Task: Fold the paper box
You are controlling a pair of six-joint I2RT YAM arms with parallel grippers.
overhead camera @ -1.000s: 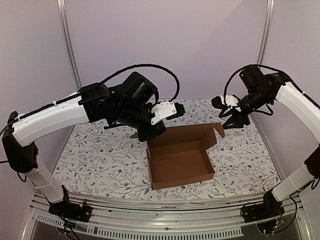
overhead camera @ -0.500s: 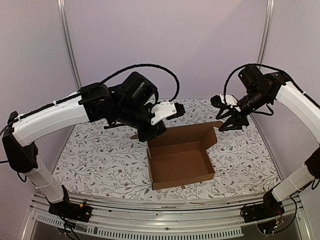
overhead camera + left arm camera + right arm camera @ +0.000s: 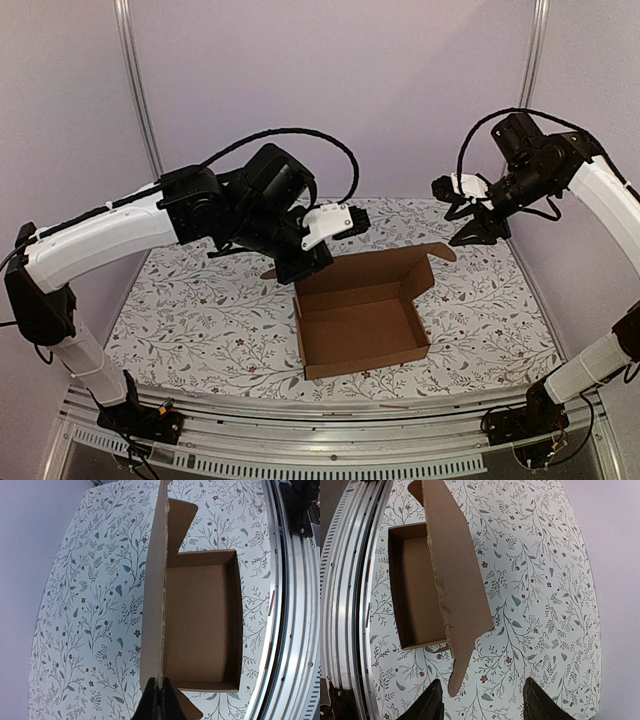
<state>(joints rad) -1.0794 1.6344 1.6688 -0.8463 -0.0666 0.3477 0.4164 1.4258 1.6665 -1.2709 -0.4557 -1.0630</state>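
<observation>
My left gripper (image 3: pixel 159 695) pinches the raised flap (image 3: pixel 152 605) at the paper box's (image 3: pixel 365 322) 11 o'clock corner. My right gripper (image 3: pixel 478 231) hangs spread above the 1 o'clock corner, apart. The box sits mid-tablecloth (image 3: pixel 200 310).

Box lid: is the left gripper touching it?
Touching. The left wrist view shows the left gripper with its jaws pinched shut on the edge of the box lid, with no gap between them.
</observation>
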